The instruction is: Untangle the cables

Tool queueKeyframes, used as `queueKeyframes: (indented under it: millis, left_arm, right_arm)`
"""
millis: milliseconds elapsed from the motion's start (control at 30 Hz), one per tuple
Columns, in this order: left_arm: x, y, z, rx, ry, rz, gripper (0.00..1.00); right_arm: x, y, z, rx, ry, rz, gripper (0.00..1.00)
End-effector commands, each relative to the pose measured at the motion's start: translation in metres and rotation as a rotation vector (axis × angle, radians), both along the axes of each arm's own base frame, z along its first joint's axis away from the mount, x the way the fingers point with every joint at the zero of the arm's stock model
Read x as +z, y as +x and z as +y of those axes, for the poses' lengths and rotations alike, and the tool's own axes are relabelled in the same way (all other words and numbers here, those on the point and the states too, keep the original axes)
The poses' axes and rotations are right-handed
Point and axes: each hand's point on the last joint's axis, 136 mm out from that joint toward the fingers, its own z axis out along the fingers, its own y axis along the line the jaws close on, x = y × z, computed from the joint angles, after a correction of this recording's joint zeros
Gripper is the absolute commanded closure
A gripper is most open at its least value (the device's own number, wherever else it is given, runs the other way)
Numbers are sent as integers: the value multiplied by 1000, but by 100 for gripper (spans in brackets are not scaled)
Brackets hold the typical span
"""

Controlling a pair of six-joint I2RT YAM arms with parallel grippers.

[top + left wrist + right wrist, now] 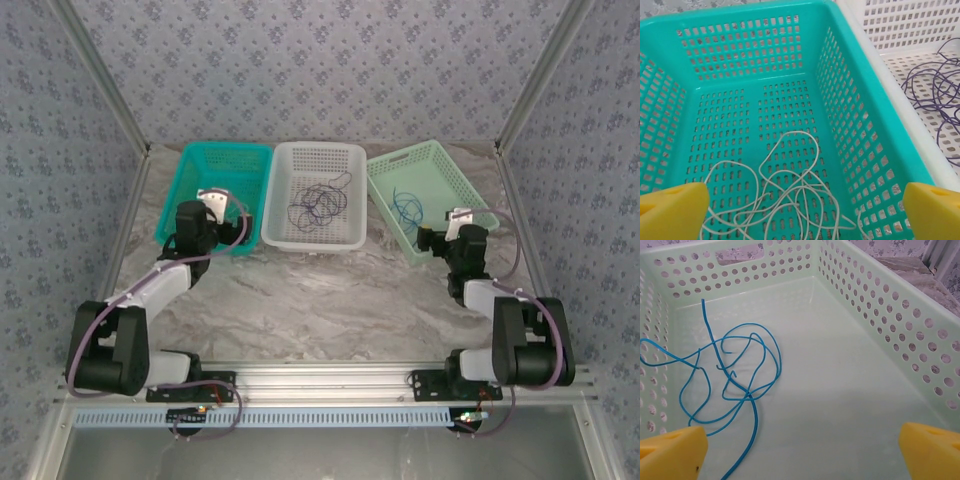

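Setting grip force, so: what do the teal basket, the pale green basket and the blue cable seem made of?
Teal basket: moulded plastic, it seems, slightly glossy, with regular slots in walls and floor. Pale green basket: likewise plastic, smooth shiny floor, round holes in the walls. Blue cable: thin wire in a smooth, probably plastic sheath, lying in loose loops; its core is hidden.

3 baskets in a row at far side of table (320, 300): left basket (200, 160) & mid basket (318, 150) touching, right basket (440, 160) just beside, skewed. 1 loose bundle in each: left cable (797, 131), mid cable (318, 207), right cable (747, 396). Left gripper (210, 205) over left basket's near end, right gripper (455, 220) over right basket's near end.
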Motion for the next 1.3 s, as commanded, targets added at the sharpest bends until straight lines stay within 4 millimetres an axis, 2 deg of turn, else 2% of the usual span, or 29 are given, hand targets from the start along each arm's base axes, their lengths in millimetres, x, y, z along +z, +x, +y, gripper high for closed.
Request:
queueKeyframes:
  millis: [0, 133, 233, 367, 533, 933, 1267]
  left_arm:
    - [7, 8, -5, -40, -3, -42, 1]
    - [-4, 8, -3, -35, -2, -6, 1]
    - [-11, 0, 4, -20, 3, 1, 1]
    - [-16, -7, 25, 31, 0, 3, 1]
    - [-18, -3, 41, 46, -18, -18, 0]
    - [-37, 1, 38, -35, -71, 8, 1]
    - [-51, 1, 60, 80, -92, -51, 0]
  right_arm:
    - [-1, 7, -4, -13, -11, -41, 0]
    - [-18, 11, -4, -18, -17, -26, 0]
    - [-20, 13, -4, -17, -19, -15, 0]
    - [-20, 13, -5, -17, -13, -8, 0]
    - [-20, 14, -5, -14, -6, -7, 0]
    - [-21, 14, -4, -8, -3, -5, 0]
    - [-21, 14, -5, -10, -2, -4, 0]
